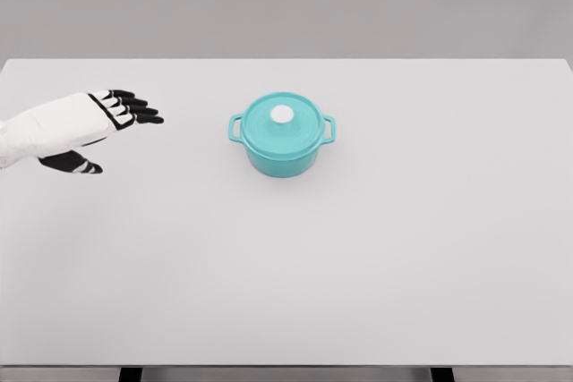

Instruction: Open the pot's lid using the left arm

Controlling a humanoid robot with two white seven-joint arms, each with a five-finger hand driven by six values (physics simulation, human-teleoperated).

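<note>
A white table filled the view under a grey wall. The teal pot, lid still seated, stood near its centre. The left hand hovered well apart at the pot's nine o'clock, fingers outstretched, holding nothing.

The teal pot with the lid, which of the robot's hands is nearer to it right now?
Left. The left hand hovers open to the left of the teal pot, well apart from it, lid on. The right hand is not in view.
</note>
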